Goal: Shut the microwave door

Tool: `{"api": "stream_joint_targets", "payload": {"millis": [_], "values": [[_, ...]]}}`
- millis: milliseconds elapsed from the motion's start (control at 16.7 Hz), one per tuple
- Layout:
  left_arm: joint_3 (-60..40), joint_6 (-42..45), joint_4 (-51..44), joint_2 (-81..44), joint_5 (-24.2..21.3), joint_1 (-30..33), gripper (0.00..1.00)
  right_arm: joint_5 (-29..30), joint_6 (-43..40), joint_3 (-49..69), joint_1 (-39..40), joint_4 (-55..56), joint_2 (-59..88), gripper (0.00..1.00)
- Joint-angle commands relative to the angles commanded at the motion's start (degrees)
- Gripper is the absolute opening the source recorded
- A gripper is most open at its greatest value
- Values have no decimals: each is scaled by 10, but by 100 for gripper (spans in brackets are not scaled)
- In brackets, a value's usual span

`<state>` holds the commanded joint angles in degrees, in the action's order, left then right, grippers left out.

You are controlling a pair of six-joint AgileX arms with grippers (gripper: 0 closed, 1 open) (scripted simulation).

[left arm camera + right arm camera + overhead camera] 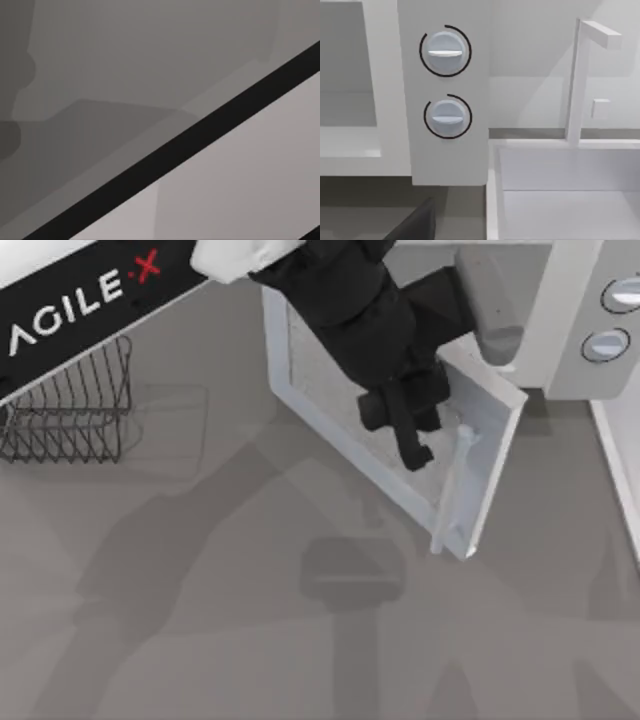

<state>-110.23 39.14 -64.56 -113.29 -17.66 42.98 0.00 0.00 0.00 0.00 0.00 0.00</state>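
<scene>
Top view: microwave door (330, 390) swung open at upper centre, long axis running 10-to-4 o'clock, handle (452, 490) at the 4 o'clock end. Left end effector (412, 445) presses on its mesh window; finger state cannot be told.

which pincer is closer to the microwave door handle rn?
Left. The left pincer hangs over the microwave door, just beside its handle. The right pincer is off facing the knobs.
</scene>
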Motion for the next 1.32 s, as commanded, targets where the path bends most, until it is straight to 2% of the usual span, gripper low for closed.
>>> {"api": "stream_joint_targets", "payload": {"millis": [540, 1320], "values": [[-33, -22, -9, -10, -21, -36, 0, 0, 0, 0, 0, 0, 0, 100], [-37, -41, -39, -51, -23, -6, 0, 0, 0, 0, 0, 0, 0, 100]]}}
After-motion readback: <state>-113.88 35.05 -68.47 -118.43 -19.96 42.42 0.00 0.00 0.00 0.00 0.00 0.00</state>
